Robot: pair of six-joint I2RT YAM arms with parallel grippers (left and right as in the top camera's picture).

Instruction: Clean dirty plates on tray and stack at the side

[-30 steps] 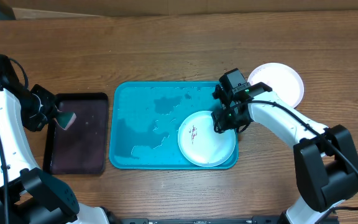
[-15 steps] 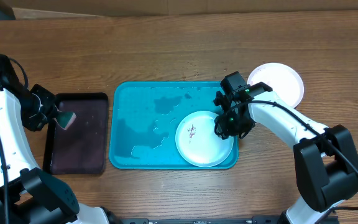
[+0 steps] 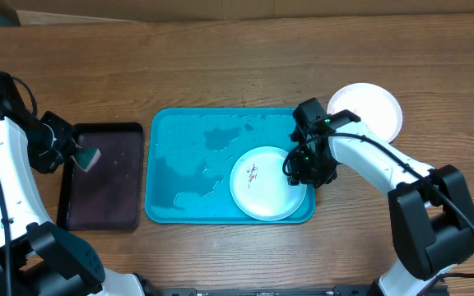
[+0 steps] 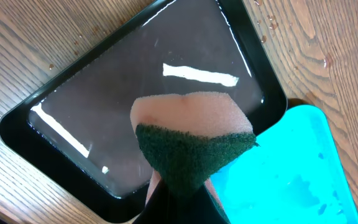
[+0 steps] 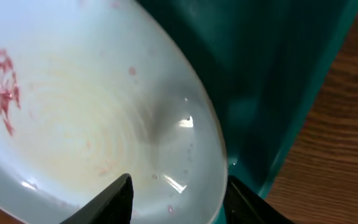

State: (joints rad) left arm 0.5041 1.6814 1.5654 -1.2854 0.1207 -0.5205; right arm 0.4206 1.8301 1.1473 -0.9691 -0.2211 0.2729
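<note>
1. The right gripper [image 3: 303,168] is standing partly open, its fingers [image 5: 118,198] straddling the right rim of a red-smeared plate [image 3: 262,185].
2. That plate is lying in the turquoise tray [image 3: 188,164], at its right end.
3. The left gripper [image 3: 74,156] is clamping a sponge [image 4: 191,143] above the black tray [image 3: 105,193].
4. A second plate [image 3: 373,107] is sitting on the wooden table [image 3: 220,66], off the turquoise tray's far right corner.

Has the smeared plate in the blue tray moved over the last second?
Yes. The plate has slid left, further into the tray, and no longer overlaps the tray's right rim as it did a second ago.
</note>
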